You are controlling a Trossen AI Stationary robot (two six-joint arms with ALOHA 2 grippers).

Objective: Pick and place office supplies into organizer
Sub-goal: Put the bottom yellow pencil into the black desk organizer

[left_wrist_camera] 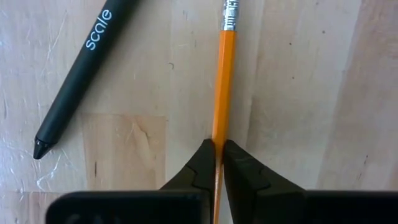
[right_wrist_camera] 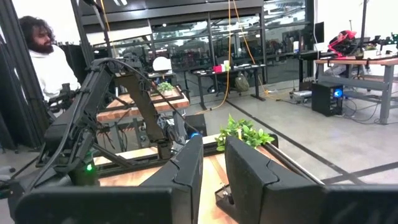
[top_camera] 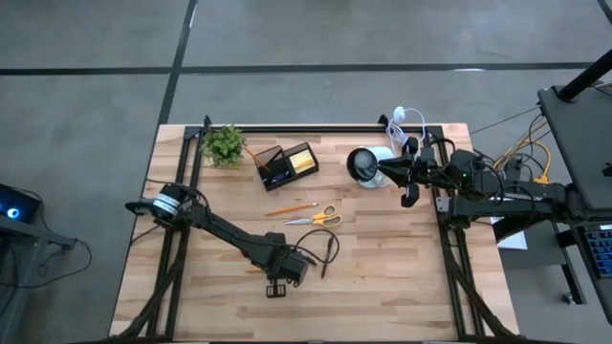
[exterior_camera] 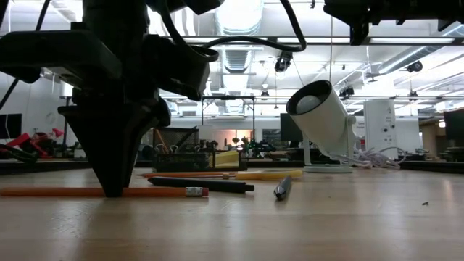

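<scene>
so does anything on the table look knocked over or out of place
The white lamp looks fine: in the low view its head is tipped at an angle, but it is standing upright. Otherwise pens, a pencil and the scissors lie loose outside the organizer, as expected mid-task. The left tool is shut on an orange pencil.

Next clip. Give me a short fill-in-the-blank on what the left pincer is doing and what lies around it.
1. The left pincer is shut on an orange ____.
2. Beside the pencil lies a black pen printed with the word ____.
3. The scissors on the table have ____ handles.
4. The right pincer hangs over the table's ____ edge, holding nothing.

Missing words: pencil; scale; yellow; right
</scene>
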